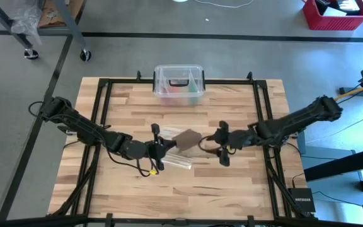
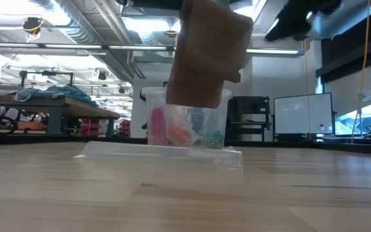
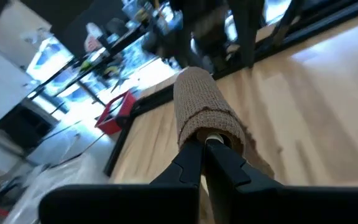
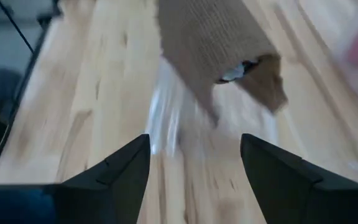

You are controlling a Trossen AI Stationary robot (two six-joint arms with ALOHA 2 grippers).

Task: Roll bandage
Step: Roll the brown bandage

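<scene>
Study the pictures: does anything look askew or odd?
Yes: the bandage roll hangs in the air, pinched by the left hand, with a loose end drooping unrolled. The right hand waits open nearby.

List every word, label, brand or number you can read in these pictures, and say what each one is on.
"NETGEAR": white letters on the small black box by the table's corner near the right arm, high view; small, only just readable.

No other text can be read. The clear plastic box, the clear plastic bag and the bandage show no print.

The screens in the room behind are too blurred to read.
</scene>
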